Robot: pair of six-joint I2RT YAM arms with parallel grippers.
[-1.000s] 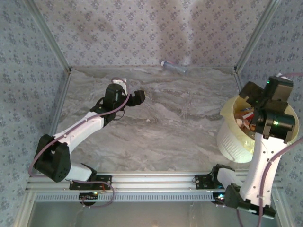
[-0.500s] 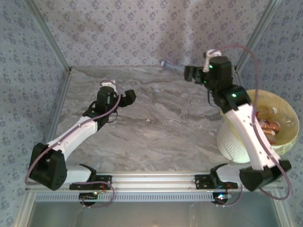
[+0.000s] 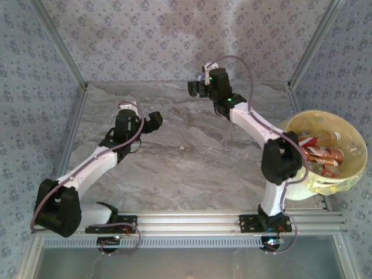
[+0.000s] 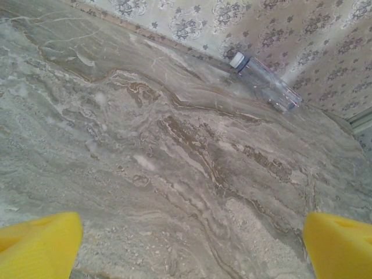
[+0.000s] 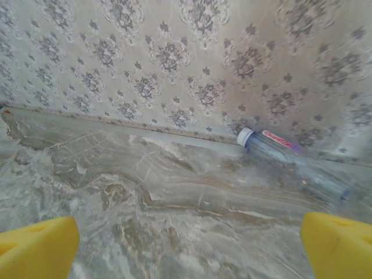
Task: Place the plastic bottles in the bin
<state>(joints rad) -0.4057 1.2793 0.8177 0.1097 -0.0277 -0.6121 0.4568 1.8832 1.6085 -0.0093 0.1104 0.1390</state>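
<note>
The bin (image 3: 302,187) holds most bottles (image 3: 322,156); one bottle (image 5: 293,165) lies ahead of the released right fingers (image 5: 337,247). The left fingers (image 4: 38,244) are released and empty too.

The top camera looks steeply down from above and behind the near edge, taking in the whole table (image 3: 192,157) up to the far wall (image 3: 174,35). The left wrist camera sits low over the table's left half, facing the far edge; the right wrist camera is nearer that edge. Both share the bottle (image 4: 264,81) (image 5: 290,160) lying along it.
</note>
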